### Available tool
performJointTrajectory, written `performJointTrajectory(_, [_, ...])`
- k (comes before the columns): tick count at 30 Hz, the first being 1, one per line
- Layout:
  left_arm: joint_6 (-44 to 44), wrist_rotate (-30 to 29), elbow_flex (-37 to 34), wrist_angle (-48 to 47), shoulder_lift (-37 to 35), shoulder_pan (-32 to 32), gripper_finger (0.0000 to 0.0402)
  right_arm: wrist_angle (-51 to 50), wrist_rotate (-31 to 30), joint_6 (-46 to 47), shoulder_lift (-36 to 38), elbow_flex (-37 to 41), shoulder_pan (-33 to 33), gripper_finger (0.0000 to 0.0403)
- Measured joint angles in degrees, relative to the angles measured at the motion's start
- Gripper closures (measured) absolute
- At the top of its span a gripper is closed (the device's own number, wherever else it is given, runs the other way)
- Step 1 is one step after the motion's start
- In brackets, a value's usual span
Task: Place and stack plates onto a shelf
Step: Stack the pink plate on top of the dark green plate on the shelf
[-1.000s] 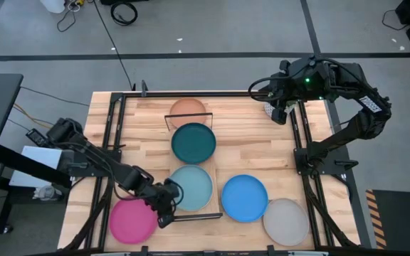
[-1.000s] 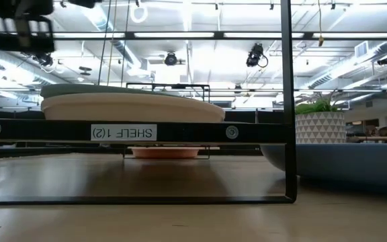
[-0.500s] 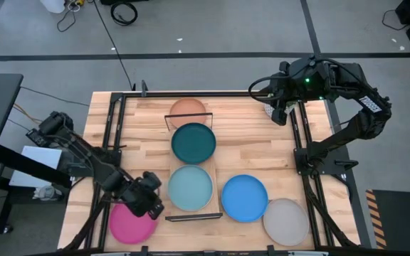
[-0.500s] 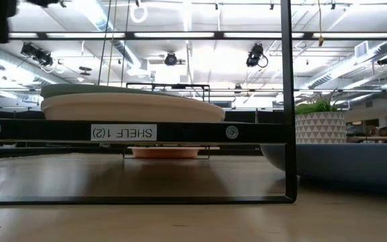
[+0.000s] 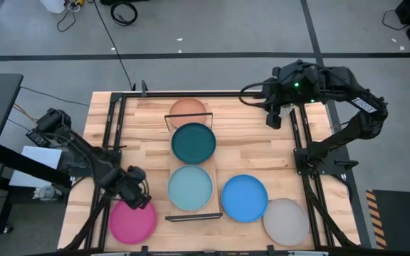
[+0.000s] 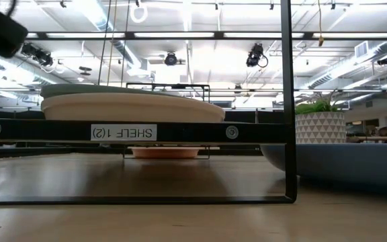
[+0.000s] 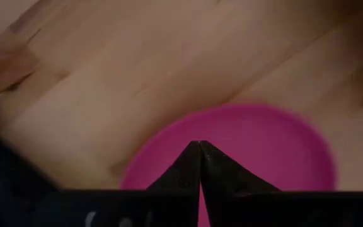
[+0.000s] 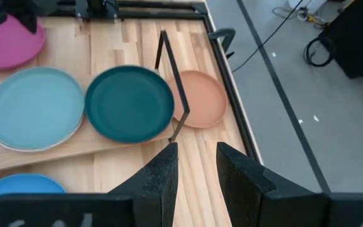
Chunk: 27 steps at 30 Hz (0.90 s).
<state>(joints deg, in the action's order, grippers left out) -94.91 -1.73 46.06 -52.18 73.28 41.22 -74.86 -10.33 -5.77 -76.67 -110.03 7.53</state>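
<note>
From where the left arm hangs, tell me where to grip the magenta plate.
Grip the magenta plate by its raised rim, probably the edge nearest the left gripper, coming down from above. It lies flat on the table, so only the thin rim offers the shut fingers, once opened, a hold.

The left arm's fingers [image 5: 135,195] cover the top rim of the round matte magenta plate [image 5: 133,223] by the counter's near left corner; in the left wrist view they meet at a point and hide that plate's lower part, with all else blurred. Under the round light-blue plate [image 8: 33,108] on the long light-wood shelf [image 8: 49,154], only a pale rim of another plate peeks out. In the low view, the round bright-blue plate [image 6: 345,168] is cut off at the picture's edge.
</note>
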Motion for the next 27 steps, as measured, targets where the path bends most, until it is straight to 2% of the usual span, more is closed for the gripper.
performJointTrajectory(4, [11.10, 5.95, 0.00, -0.44, 0.00, -4.19, 0.0359, 4.37, 0.20, 0.04, 0.02, 4.26, -0.02, 0.0288])
performJointTrajectory(10, [26.85, 6.50, 0.00, -0.17, 0.00, -10.01, 0.0274, 6.02, 1.36, 2.74, -0.01, 8.69, -0.02, 0.0288])
performJointTrajectory(13, [36.56, 8.19, -0.08, 0.06, 0.24, -12.00, 0.0246, 6.11, 1.29, 4.86, -0.01, 9.32, -0.23, 0.0288])
performJointTrajectory(19, [48.28, 14.90, -4.52, 5.83, 0.24, -14.81, 0.0247, 6.27, 1.00, 6.33, 0.19, 9.32, -2.23, 0.0288])
performJointTrajectory(27, [54.63, 12.94, -8.52, 11.72, 0.24, -14.65, 0.0255, 6.24, 0.51, 7.68, 0.25, 9.32, -4.14, 0.0288])
